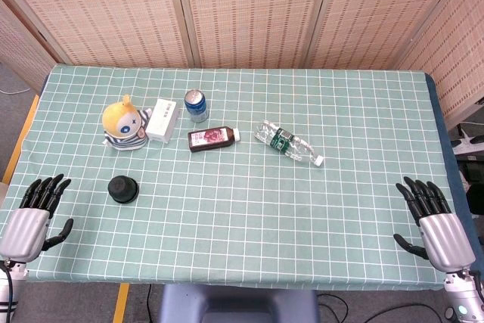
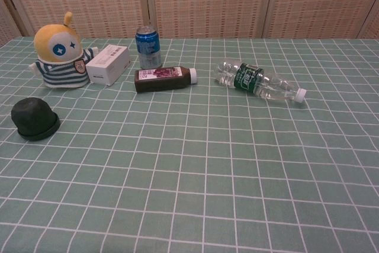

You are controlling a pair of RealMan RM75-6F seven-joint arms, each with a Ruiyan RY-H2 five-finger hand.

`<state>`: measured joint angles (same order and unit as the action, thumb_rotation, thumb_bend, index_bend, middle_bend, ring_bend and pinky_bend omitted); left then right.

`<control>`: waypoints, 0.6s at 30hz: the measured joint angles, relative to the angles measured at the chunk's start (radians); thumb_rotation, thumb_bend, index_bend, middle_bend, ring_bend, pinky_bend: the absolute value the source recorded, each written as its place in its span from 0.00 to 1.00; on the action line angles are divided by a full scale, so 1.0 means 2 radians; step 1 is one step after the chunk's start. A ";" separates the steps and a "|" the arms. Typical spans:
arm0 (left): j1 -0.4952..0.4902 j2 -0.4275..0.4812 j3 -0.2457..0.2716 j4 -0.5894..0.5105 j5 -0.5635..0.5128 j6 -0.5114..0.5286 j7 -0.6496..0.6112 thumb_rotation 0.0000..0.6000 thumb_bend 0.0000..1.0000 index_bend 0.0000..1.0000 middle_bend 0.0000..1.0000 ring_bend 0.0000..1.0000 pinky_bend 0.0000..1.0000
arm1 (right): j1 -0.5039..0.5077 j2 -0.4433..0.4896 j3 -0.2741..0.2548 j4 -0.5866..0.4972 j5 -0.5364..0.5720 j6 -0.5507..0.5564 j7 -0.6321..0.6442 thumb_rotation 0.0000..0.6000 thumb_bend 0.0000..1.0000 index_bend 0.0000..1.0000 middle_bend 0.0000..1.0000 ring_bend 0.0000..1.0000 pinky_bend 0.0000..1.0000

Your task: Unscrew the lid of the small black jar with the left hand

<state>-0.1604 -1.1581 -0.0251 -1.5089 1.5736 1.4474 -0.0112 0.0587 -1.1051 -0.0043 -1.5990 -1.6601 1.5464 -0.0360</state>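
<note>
a lab: screened-off table (image 1: 363, 209) with checked cloth, cables on floor.

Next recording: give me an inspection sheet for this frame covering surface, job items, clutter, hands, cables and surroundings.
Surface: table under a green checked cloth, flat.
Job's things: small black jar, lid on, upright near the table's left front; nothing touches it.
Clutter: plush toy, white box beside it, blue can upright, dark bottle and clear water bottle both on their sides.
Hands: left hand and right hand hover over the front corners, fingers extended, holding nothing.
Cables: some on the floor at the frame edges.
Surroundings: woven folding screens behind the table.
</note>
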 measured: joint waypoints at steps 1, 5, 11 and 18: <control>-0.003 0.000 0.000 0.002 -0.001 -0.006 -0.002 1.00 0.41 0.00 0.00 0.00 0.05 | 0.000 -0.001 -0.001 0.001 -0.001 0.000 -0.003 1.00 0.09 0.00 0.00 0.00 0.00; -0.016 0.000 -0.002 0.002 -0.009 -0.033 -0.018 1.00 0.41 0.00 0.00 0.00 0.06 | -0.002 -0.002 -0.002 0.002 -0.006 0.005 -0.005 1.00 0.09 0.00 0.00 0.00 0.00; -0.070 0.023 -0.019 -0.026 -0.023 -0.115 -0.052 1.00 0.41 0.00 0.00 0.00 0.06 | -0.004 -0.003 -0.003 0.001 -0.013 0.010 0.000 1.00 0.09 0.00 0.00 0.00 0.00; -0.153 0.052 -0.046 -0.075 -0.080 -0.251 -0.031 1.00 0.42 0.00 0.00 0.00 0.07 | -0.005 -0.009 -0.008 0.000 -0.024 0.011 -0.023 1.00 0.09 0.00 0.00 0.00 0.00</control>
<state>-0.4671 -1.0548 -0.1173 -1.6586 1.4130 0.9457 -0.0738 0.0490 -1.1237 -0.0198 -1.5984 -1.7080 1.5689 -0.0821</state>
